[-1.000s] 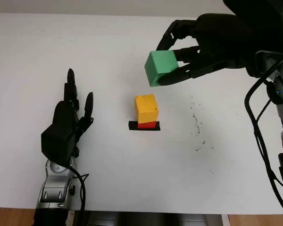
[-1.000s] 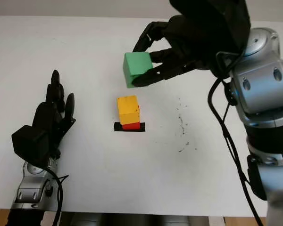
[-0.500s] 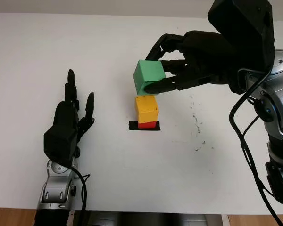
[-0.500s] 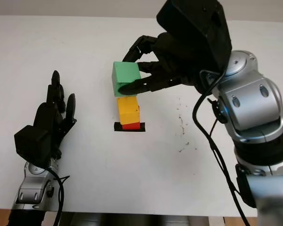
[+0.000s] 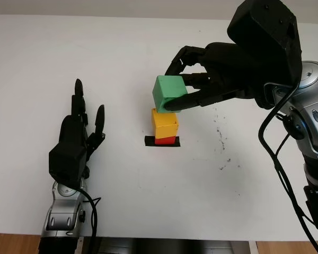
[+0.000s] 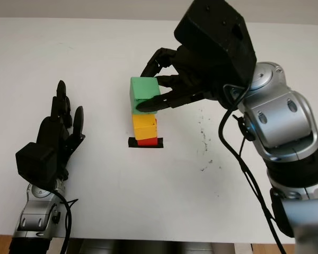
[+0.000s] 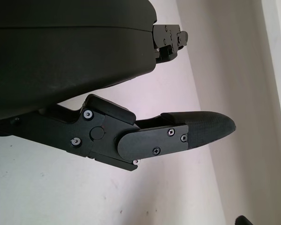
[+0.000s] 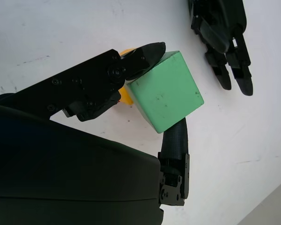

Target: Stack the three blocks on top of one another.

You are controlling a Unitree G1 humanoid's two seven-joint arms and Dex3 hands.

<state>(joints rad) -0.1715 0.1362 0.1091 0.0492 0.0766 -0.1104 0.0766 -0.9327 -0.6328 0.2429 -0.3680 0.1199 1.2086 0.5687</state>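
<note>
The green cube-shaped block sits near the middle of the head-camera frame, directly above the yellow cube-shaped block, its underside still a little above the yellow top and a little skewed toward the left. The yellow block stands on the small red block, and that one on a short strip of black tape stuck to the white counter. The right hand, reaching in from the upper right of the frame, is clenched around the green block, one finger pressed on its near face and others on its far side, as the right wrist view shows too. The left hand is at the lower left of the frame over the counter, well apart from the stack, released and holding nothing. By my judgement two blocks are stacked and the third is being placed: what remains is to set the green block square on the yellow one, let go, and draw the hand clear without knocking the tower.
</note>
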